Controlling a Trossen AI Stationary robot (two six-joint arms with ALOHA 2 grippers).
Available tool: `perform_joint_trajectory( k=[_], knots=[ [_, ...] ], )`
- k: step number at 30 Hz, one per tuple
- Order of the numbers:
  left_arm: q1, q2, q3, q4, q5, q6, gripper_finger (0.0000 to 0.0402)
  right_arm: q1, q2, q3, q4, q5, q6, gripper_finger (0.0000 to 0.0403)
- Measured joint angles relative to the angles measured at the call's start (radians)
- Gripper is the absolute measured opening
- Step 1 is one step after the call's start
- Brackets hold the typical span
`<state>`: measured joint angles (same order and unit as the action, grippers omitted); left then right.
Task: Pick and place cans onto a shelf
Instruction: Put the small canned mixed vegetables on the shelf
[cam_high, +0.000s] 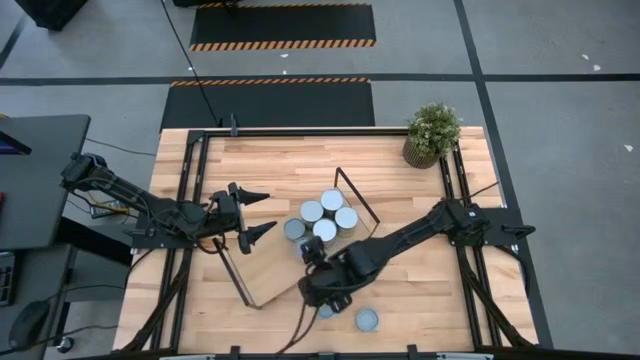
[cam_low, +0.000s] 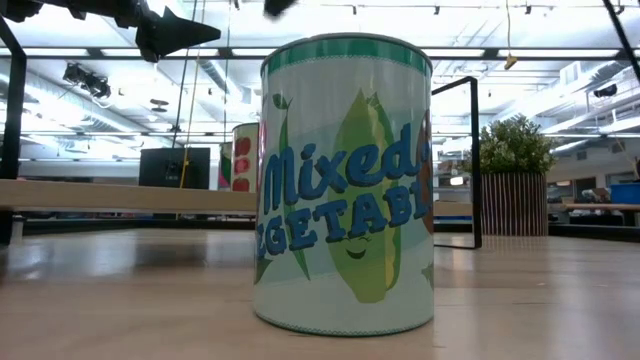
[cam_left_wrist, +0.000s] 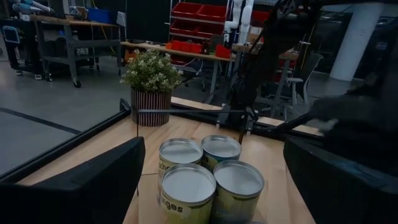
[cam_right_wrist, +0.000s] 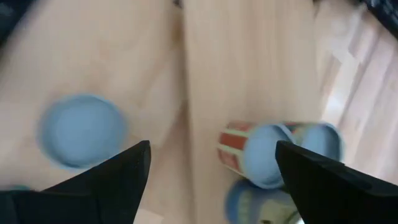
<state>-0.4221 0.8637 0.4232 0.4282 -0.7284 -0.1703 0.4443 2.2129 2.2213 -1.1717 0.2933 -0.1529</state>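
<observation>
The light-wood shelf (cam_high: 275, 265) runs slantwise across the table middle, with a black loop frame (cam_high: 352, 200) at each short end. Several silver-topped cans (cam_high: 325, 215) stand clustered on its far end; they also show in the left wrist view (cam_left_wrist: 199, 177). One can (cam_high: 367, 320) stands on the table near the front edge and fills the low view (cam_low: 345, 190). Another can (cam_high: 325, 311) is half hidden by my right arm. My left gripper (cam_high: 258, 214) is open, left of the cluster. My right gripper (cam_high: 312, 275) is open above the shelf's near part, over cans (cam_right_wrist: 81, 130) (cam_right_wrist: 261, 155).
A potted plant (cam_high: 433, 135) stands at the table's far right corner and also shows in the left wrist view (cam_left_wrist: 149, 81). Black rails (cam_high: 190, 200) run along the table's left and right sides. Bare wood lies at the far left and near right.
</observation>
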Motion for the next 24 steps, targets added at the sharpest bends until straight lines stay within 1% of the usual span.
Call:
perform_joint_trajectory(
  k=[4, 8, 11, 13, 16, 20, 24],
  knots=[
    [0.000, 0.000, 0.000, 0.000, 0.000, 0.001, 0.0389, 0.048, -0.065, -0.100, 0.104, -0.045, 0.023, 0.0350],
    [0.000, 0.000, 0.000, 0.000, 0.000, 0.001, 0.0389, 0.082, -0.108, -0.257, 0.236, -0.064, 0.038, 0.0350],
    [0.000, 0.000, 0.000, 0.000, 0.000, 0.000, 0.0389, 0.094, -0.142, -0.371, 0.338, -0.103, 0.045, 0.0349],
    [0.000, 0.000, 0.000, 0.001, 0.000, 0.000, 0.0389, 0.100, -0.159, -0.424, 0.398, -0.139, 0.045, 0.0349],
    [0.000, 0.000, 0.000, 0.001, 0.000, 0.000, 0.0389, 0.111, -0.166, -0.480, 0.469, -0.177, 0.027, 0.0349],
    [0.000, 0.000, 0.000, 0.000, 0.000, 0.000, 0.0389, 0.114, -0.166, -0.530, 0.552, -0.184, -0.004, 0.0349],
    [0.000, 0.000, 0.000, 0.000, 0.000, 0.000, 0.0389, 0.106, -0.166, -0.563, 0.571, -0.184, -0.038, 0.0349]
  ],
)
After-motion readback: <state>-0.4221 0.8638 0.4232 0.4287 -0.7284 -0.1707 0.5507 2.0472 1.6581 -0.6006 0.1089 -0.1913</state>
